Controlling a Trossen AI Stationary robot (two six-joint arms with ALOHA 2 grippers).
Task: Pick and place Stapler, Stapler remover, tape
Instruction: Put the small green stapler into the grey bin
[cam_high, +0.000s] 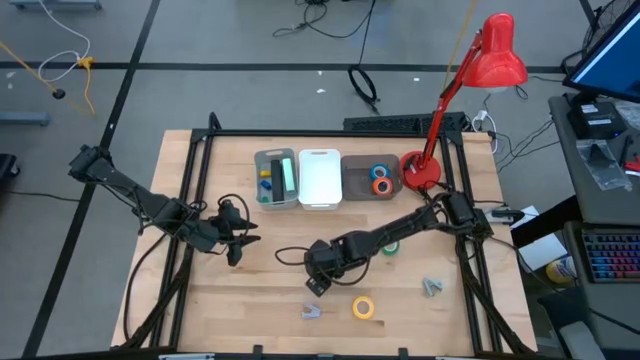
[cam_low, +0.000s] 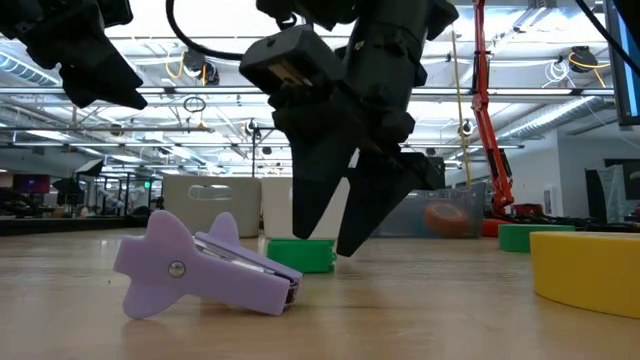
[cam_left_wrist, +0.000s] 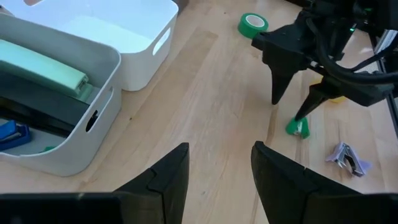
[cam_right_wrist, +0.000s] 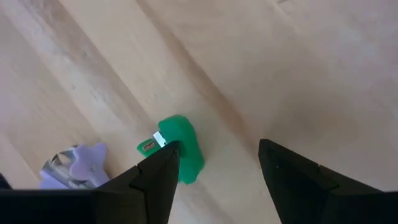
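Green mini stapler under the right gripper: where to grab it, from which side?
Take the green mini stapler across its narrow body, from straight above: it lies flat, elongated, metal at one end. The open right gripper sits off-centre, one finger over it; probably shift first.

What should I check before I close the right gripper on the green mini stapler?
1. Right gripper open: ok.
2. Green mini stapler centred between the fingers: not ok; it lies at one fingertip, with the gap mostly over bare table.
3. Fingertip touching the stapler: cannot tell.
4. Purple staple remover apart from the green stapler: ok.
5. Left gripper out of the way: ok; it is open over the table's left side.
6. Yellow tape clear of the grasp: ok.
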